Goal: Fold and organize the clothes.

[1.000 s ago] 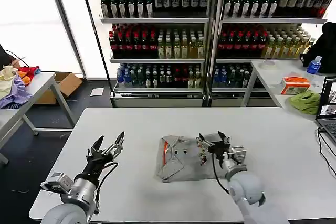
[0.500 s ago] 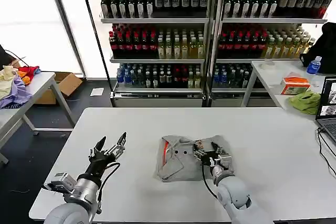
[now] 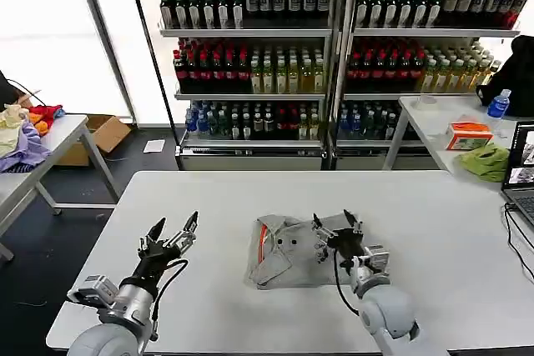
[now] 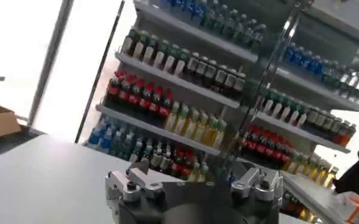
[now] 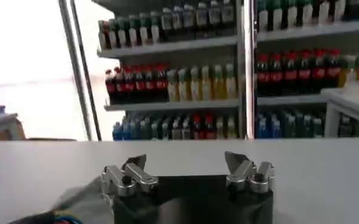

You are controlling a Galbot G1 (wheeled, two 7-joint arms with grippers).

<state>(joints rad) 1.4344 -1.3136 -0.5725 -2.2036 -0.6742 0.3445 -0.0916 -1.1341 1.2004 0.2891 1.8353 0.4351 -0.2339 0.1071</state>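
A light grey shirt [image 3: 288, 258] lies folded into a compact rectangle in the middle of the white table [image 3: 209, 198]. Its orange-lined collar [image 3: 264, 244] faces my left, and a small multicoloured print shows at its right side. My right gripper [image 3: 333, 222] hovers just over the shirt's right edge, open, with nothing between its fingers. In the right wrist view the right gripper [image 5: 185, 163] stands wide apart over bare tabletop, with a corner of the shirt [image 5: 75, 204] beside it. My left gripper [image 3: 174, 228] is open above the table, well left of the shirt; the left gripper [image 4: 191, 178] also shows in its own wrist view.
Shelves of bottles [image 3: 334, 47] stand behind the table. A side table at left carries a heap of coloured garments [image 3: 23, 132], with a cardboard box [image 3: 104, 132] on the floor. At right are a lime-green cloth [image 3: 486, 161], an orange box [image 3: 468, 134], a blue bottle [image 3: 499, 104] and a laptop [image 3: 521, 168].
My right gripper dipped down onto the shirt's right part half a second ago and has risen back up, still open. The left arm has barely moved.
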